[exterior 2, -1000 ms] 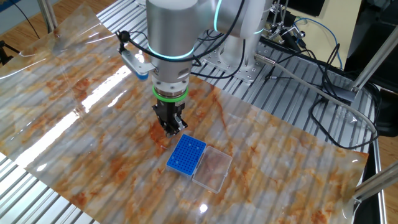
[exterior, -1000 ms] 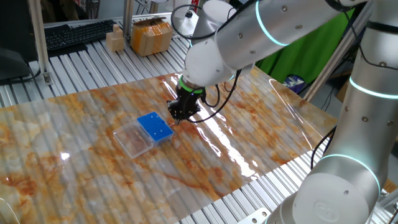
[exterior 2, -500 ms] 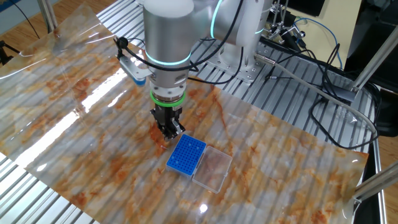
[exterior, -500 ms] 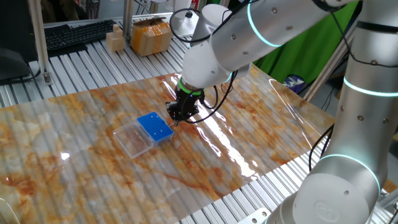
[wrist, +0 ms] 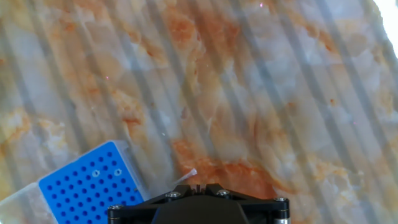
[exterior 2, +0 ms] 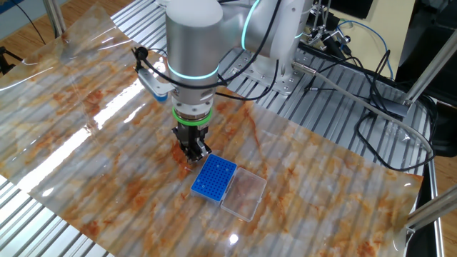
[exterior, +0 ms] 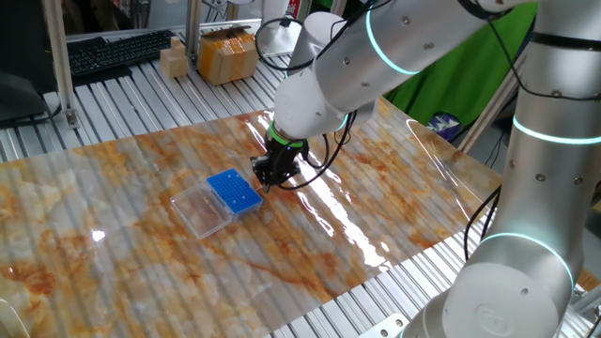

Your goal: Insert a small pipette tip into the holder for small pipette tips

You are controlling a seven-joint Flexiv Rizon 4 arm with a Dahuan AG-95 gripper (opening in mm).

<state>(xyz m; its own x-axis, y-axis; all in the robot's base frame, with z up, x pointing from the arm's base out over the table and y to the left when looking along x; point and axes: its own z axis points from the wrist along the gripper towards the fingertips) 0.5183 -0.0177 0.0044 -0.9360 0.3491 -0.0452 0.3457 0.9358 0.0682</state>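
Tool (exterior 2: 191, 153) poised low over the tabletop (exterior 2: 93, 143), just beside the blue holder (exterior 2: 214, 178) — pinching the small pipette tip (wrist: 185, 178), a pale sliver at its fingertips. Step in hand, judged: carry to the holder. Next move calls for alignment over an empty hole — then vertical descent

Gripper (exterior 2: 193, 153) low over the table (exterior 2: 335, 185), just beside one long side of the holder (exterior 2: 213, 178). Clear tray (exterior 2: 243, 195) flush against the holder's opposite long side. Hand view: holder (wrist: 92, 185) lower left, pipette tip (wrist: 185, 177) poking out just right of it.
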